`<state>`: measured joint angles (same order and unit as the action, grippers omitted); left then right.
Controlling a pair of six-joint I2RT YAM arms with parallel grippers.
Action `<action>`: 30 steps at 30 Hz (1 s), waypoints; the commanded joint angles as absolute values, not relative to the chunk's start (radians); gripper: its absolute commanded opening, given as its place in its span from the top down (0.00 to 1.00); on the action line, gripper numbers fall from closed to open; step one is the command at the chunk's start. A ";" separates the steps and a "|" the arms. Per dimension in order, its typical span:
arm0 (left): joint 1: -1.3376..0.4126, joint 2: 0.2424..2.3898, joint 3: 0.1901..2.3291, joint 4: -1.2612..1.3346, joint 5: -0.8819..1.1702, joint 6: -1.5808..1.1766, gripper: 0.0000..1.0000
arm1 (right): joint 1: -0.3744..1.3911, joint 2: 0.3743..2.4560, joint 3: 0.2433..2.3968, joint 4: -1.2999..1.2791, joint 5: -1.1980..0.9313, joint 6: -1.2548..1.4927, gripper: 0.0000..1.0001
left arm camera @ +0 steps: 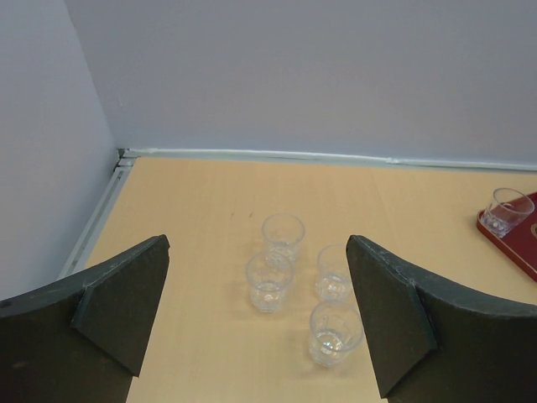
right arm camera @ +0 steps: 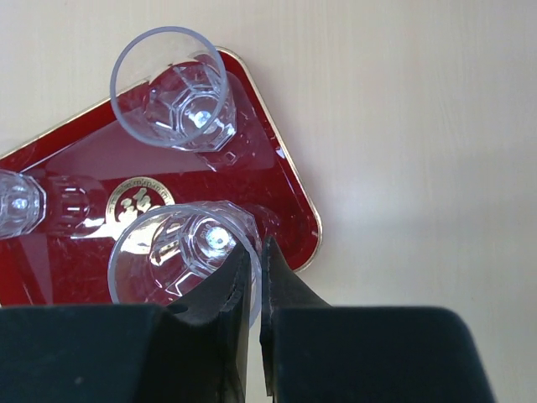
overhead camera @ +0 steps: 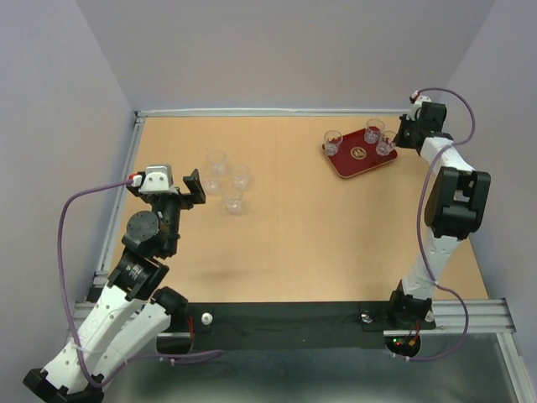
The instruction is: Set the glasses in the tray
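The dark-red tray (overhead camera: 346, 164) lies at the far right of the table with three clear glasses in or just above it. My right gripper (right arm camera: 256, 248) is shut on the rim wall of the nearest one, the held glass (right arm camera: 180, 252), one finger inside and one outside; its base is still just above the tray (right arm camera: 268, 176). A second glass (right arm camera: 176, 92) stands behind it and a third glass (right arm camera: 17, 201) at the left edge. Several more glasses (overhead camera: 232, 201) stand grouped on the table left of centre. My left gripper (left arm camera: 258, 243) hovers open just short of them, the closest glass (left arm camera: 335, 332) by its right finger.
A metal rail (overhead camera: 126, 185) runs along the table's left edge, close to the left arm, and grey walls close in the back and sides. Bare wood (overhead camera: 285, 218) stretches between the glass group and the tray. The right arm (overhead camera: 453, 201) reaches along the right side.
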<state>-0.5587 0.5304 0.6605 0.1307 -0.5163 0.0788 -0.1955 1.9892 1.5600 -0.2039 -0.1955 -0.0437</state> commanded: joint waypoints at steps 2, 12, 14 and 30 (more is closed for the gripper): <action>-0.554 0.526 0.649 0.176 -0.520 0.083 0.01 | -0.201 2.045 1.660 -0.144 -0.181 -0.025 0.99; -0.554 0.535 0.650 0.175 -0.523 0.084 0.01 | -0.201 2.124 1.729 -0.146 -0.155 -0.026 0.94; -0.554 0.534 0.647 0.176 -0.525 0.084 0.01 | -0.201 2.131 1.732 -0.146 -0.152 -0.028 0.92; -0.554 0.540 0.647 0.176 -0.529 0.086 0.01 | -0.201 2.146 1.763 -0.146 -0.129 -0.049 0.59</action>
<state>-0.5587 0.5358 0.6605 0.1307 -0.5167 0.0788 -0.1959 2.1571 1.6974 -0.1936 -0.1455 -0.0368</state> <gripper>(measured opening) 0.986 0.349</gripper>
